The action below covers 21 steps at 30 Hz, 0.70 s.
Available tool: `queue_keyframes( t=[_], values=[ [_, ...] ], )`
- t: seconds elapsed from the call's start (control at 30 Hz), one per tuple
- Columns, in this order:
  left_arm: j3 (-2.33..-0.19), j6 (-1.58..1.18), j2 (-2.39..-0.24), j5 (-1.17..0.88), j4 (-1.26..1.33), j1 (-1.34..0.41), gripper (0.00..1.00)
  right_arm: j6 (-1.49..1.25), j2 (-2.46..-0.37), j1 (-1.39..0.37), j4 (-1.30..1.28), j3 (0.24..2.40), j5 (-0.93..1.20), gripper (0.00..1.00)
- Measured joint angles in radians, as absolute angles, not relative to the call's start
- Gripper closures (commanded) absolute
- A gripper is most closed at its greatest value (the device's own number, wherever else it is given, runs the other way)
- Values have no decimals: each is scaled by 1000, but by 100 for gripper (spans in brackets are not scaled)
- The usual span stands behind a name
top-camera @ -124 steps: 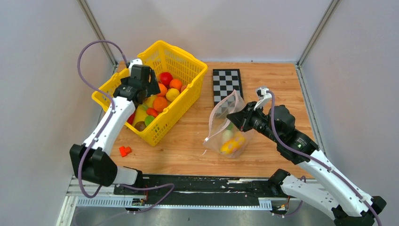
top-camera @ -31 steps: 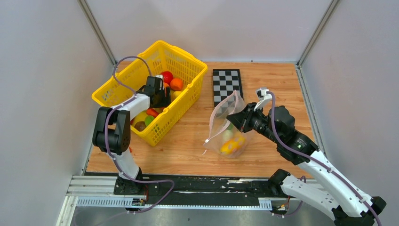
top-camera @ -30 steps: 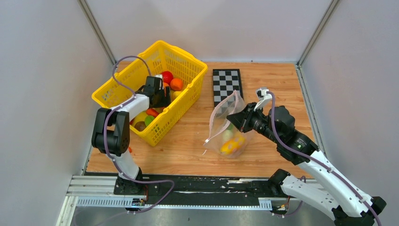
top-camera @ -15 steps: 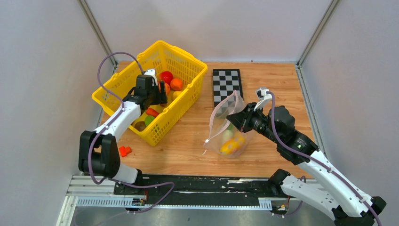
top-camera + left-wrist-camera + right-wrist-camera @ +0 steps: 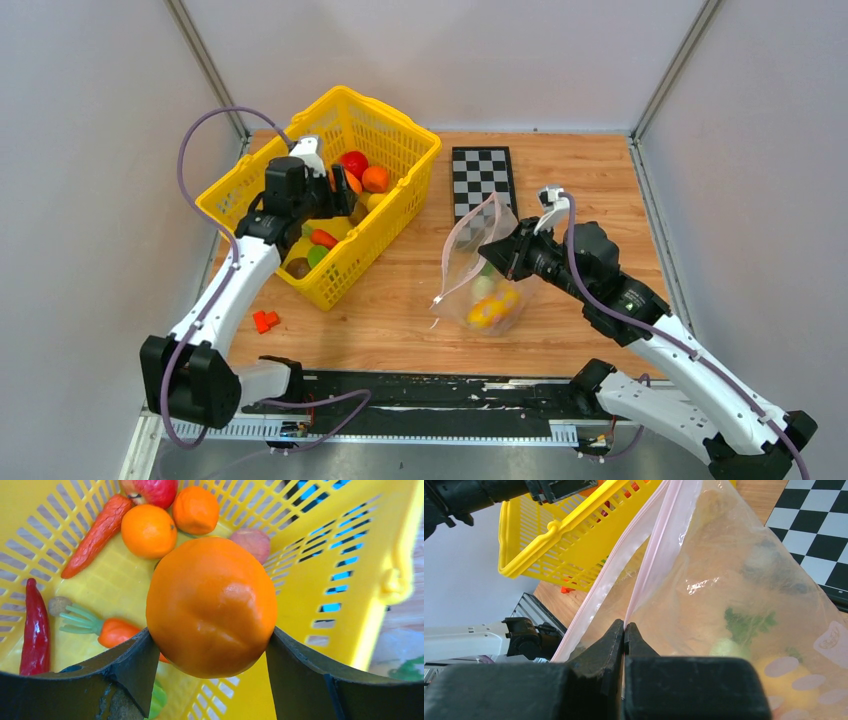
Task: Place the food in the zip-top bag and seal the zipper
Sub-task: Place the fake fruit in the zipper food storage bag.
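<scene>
While the left fingers (image 5: 127,672) were gripping a round orange fruit (image 5: 211,605) from both sides, they hung over the yellow basket (image 5: 310,545), and the fruit was clear of its floor. The right fingers (image 5: 616,645) were pressed together on the pink zipper (image 5: 663,545) and held one edge of the mouth up. The bag (image 5: 478,262) stood open on the surface (image 5: 390,310), to the right of the basket and near the checkerboard (image 5: 481,178), with yellow and pale food (image 5: 488,308) inside.
</scene>
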<state>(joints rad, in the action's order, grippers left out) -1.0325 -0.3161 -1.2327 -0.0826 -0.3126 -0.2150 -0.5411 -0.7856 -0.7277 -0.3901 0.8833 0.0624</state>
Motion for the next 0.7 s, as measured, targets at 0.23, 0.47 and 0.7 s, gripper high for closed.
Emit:
queue_keyframes(
  t=[0.23, 0.47, 0.7],
  values=[
    [-1063, -334, -1119, -138, -340, -215, 40, -542, -786, -728, -389, 883, 63, 100],
    [-1115, -335, -1030, -252, -344, -215, 40, -547, -786, -728, -384, 883, 70, 100],
    [-1116, -333, -1002, -419, -320, -233, 40, -553, -786, -728, -384, 883, 75, 100]
  ],
)
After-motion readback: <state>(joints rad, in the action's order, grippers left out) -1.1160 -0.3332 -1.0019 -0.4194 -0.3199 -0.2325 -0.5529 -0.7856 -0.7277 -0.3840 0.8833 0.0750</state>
